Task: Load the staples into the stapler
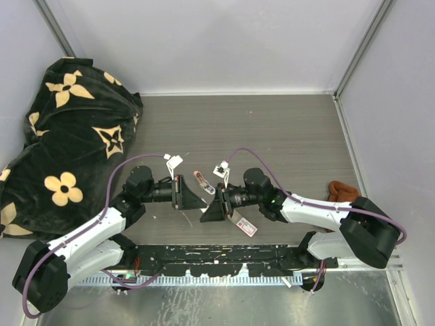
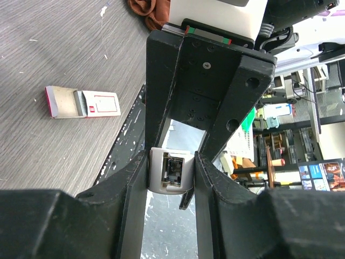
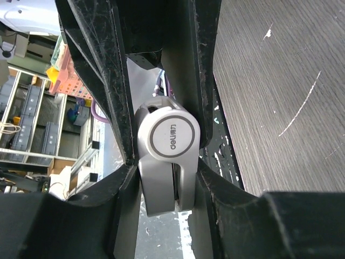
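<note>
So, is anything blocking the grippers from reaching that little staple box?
Nothing rests on the staple box; it lies on the table. But the left gripper and right gripper both clamp the stapler, so neither is free.

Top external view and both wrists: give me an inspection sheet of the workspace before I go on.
Surface: grey wood-grain table, white flecks.
Job's things: white stapler held between both grippers; staple box flat on table, tan tray slid partly out.
Clutter: black flower-print blanket at left; brown cloth at right edge.
Grippers: left gripper and right gripper each shut on stapler, opposite ends.
Cables: purple cable loops over each arm, clear of stapler.
Surroundings: plain grey walls.
</note>
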You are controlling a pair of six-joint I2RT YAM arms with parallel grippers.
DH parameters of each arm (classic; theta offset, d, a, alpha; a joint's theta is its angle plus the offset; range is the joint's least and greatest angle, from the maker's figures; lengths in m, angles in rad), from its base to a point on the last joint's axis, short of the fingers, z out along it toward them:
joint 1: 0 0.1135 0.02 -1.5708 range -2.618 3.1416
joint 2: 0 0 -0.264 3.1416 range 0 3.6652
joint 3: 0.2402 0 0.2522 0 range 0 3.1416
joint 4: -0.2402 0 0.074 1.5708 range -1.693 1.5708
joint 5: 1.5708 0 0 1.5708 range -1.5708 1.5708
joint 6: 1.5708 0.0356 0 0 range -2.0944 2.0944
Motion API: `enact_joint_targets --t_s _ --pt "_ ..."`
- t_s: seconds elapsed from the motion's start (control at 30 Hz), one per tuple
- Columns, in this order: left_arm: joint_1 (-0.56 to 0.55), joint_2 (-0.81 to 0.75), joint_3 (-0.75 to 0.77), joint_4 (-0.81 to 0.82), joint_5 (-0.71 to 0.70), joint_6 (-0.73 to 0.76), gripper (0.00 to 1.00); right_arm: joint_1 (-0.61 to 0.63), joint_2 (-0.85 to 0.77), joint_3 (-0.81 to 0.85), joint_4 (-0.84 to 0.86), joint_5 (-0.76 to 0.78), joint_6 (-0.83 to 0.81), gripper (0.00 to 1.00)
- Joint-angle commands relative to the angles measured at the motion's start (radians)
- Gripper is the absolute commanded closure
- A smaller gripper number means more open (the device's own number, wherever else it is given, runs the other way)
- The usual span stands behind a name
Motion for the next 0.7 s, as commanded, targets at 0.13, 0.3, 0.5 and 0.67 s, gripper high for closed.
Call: enact_joint_targets --t_s 0.13,0.3,0.5,0.67 --pt "-0.011 -0.015 0.033 0.046 -0.003 -0.001 1.0 0.002 -0.026 0.022 0.043 0.05 -0.028 0.25" --pt "-0.011 -0.015 0.035 0.046 -0.009 0.001 1.0 0.0 -0.035 0.02 0.029 0.066 -0.036 0.15" --pt "-0.012 -0.022 0.035 0.002 -0.042 0.029 1.0 -0.022 -0.076 -0.003 0.012 0.096 -0.036 0.16" --pt "-0.011 -0.033 0.038 -0.032 -0.088 0.047 1.0 -0.068 -0.145 -0.045 0.01 0.111 -0.026 0.23"
